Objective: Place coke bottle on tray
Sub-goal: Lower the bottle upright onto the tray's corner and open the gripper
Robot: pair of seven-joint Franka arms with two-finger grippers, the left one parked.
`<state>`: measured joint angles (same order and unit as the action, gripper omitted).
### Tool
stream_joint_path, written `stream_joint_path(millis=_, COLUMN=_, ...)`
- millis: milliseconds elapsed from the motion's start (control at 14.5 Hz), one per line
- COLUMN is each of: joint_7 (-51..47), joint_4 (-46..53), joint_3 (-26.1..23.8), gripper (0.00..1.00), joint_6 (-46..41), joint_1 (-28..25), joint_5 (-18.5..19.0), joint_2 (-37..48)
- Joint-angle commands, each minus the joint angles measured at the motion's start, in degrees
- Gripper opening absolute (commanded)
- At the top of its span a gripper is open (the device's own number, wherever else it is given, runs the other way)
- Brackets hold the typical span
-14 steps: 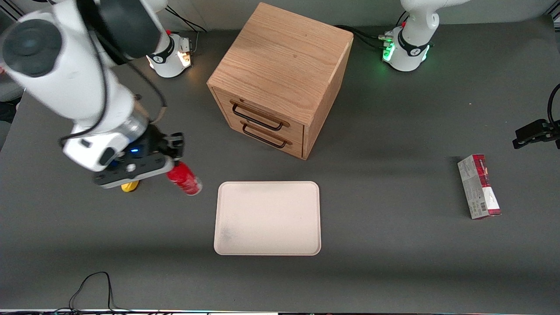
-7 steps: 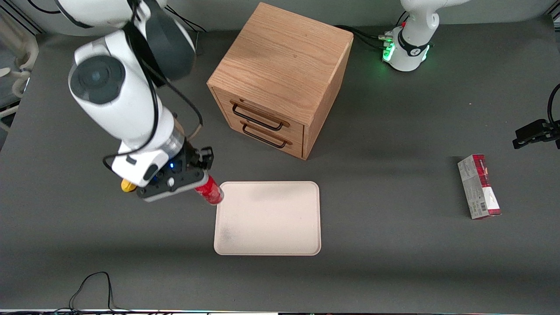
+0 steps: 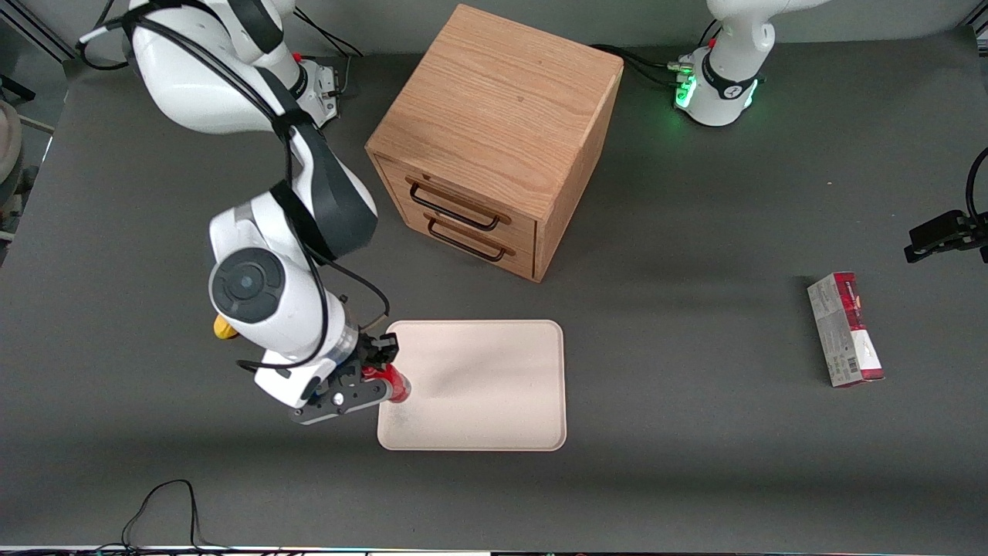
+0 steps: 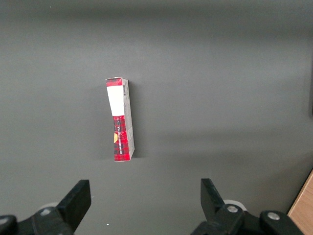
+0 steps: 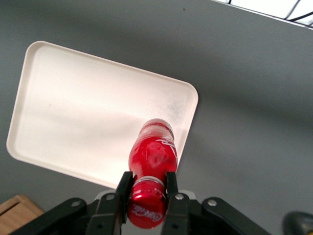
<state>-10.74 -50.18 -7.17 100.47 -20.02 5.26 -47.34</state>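
My right gripper (image 3: 378,375) is shut on the neck of the small red coke bottle (image 3: 394,384), just under its red cap, and holds it above the edge of the cream-pink tray (image 3: 494,386) that faces the working arm's end. In the right wrist view the gripper (image 5: 146,188) has a finger on each side of the bottle's neck, the bottle (image 5: 152,154) hangs base-down over the tray's edge, and the tray (image 5: 78,112) spreads out below it.
A wooden drawer cabinet (image 3: 494,139) stands farther from the front camera than the tray. A yellow lump (image 3: 224,328) lies beside my arm. A red-and-white carton (image 3: 845,328) lies toward the parked arm's end of the table; it also shows in the left wrist view (image 4: 120,120).
My gripper has carried the bottle from beside the yellow lump toward the front camera and over the tray's edge. The bottle now hangs more upright.
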Motion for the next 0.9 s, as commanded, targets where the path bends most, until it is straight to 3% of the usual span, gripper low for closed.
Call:
stream_joint_path(millis=0, joint_7=1.7, joint_4=2.7, joint_3=0.8, gripper=0.0, joint_6=1.9, joint_1=-0.2, joint_5=1.2, joint_2=-2.8)
stream_joint_path(millis=692, joint_7=2.9, joint_4=2.0, joint_3=1.4, gripper=0.0, joint_6=6.4, joint_1=-0.1, joint_5=1.2, joint_2=-7.9)
stream_joint_path(millis=761, joint_7=2.4, joint_4=1.9, joint_3=1.3, gripper=0.38, joint_6=6.5, joint_1=-0.1, joint_5=1.2, joint_2=-7.9)
stream_joint_path(millis=830, joint_7=2.4, joint_4=1.6, joint_3=1.3, gripper=0.99, joint_6=6.7, joint_1=-0.1, joint_5=1.1, joint_2=-7.9)
